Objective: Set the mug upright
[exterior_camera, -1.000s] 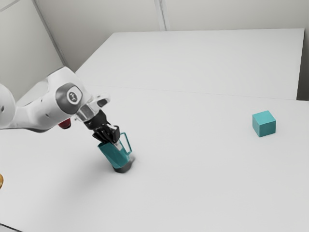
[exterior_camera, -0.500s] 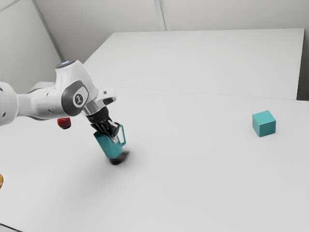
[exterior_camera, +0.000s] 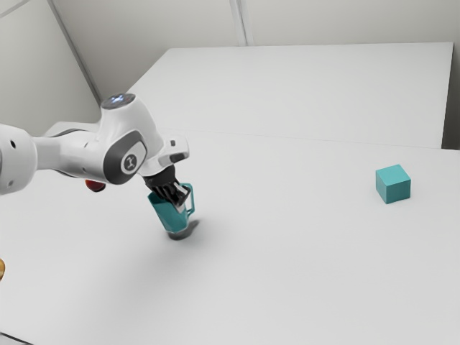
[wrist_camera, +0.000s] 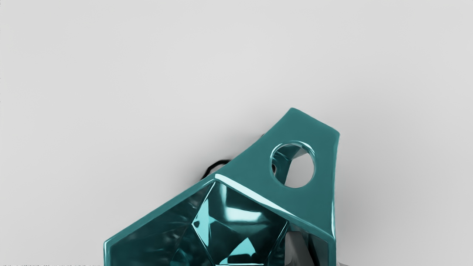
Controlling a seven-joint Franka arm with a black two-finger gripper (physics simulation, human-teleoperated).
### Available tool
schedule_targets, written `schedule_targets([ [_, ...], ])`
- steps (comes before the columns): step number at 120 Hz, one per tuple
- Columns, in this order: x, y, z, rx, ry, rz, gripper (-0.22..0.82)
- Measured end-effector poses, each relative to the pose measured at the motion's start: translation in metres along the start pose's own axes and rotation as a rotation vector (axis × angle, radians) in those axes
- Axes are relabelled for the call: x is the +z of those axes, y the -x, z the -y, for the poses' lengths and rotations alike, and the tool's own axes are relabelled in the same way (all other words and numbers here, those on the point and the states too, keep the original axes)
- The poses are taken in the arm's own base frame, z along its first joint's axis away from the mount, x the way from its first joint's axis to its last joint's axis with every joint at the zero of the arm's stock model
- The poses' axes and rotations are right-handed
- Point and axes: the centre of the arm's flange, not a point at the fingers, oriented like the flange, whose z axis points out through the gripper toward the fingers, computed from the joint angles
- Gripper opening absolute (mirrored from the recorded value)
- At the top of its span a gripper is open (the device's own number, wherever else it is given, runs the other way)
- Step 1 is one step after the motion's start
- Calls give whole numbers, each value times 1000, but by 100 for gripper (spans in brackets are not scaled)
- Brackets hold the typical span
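Here's my gripper [exterior_camera: 181,200] pinching the tilted mug [exterior_camera: 167,215] by its wall, near the handle [exterior_camera: 192,203]! That high hold should help me swing it upright.

Arm [exterior_camera: 66,151]: glossy white, rounded shells; thin dark grey seams along the forearm. Bulky white shell [exterior_camera: 13,169] at its 9 o'clock end, exterior view, with small dark dots. Wrist [exterior_camera: 136,118]: white, bulbous. At its 12 o'clock, dark grey round cap [exterior_camera: 118,100] with pale blue-white mark. At its 6 o'clock, dark grey oval cover [exterior_camera: 112,159] framing a pale disc [exterior_camera: 131,162] that bears a dark figure. White flange [exterior_camera: 180,149], small dark spot. Hand [exterior_camera: 184,199]: black, ridged. Wrist view: grey, smooth-faced finger [wrist_camera: 294,249].
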Motion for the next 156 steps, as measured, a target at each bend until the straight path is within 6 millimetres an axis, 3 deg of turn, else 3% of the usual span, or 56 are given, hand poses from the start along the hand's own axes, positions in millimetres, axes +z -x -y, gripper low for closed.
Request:
schedule_targets([
  [32, 12, 6, 13, -74, -11, 16, -18],
  [95, 27, 6, 9, -121, -22, 34, -18],
  [124, 20, 0, 7, -98, -25, 24, 31],
  [138, 13, -4, 5, -79, -31, 12, 44],
  [156, 0, -10, 3, -64, -32, -1, 52],
])
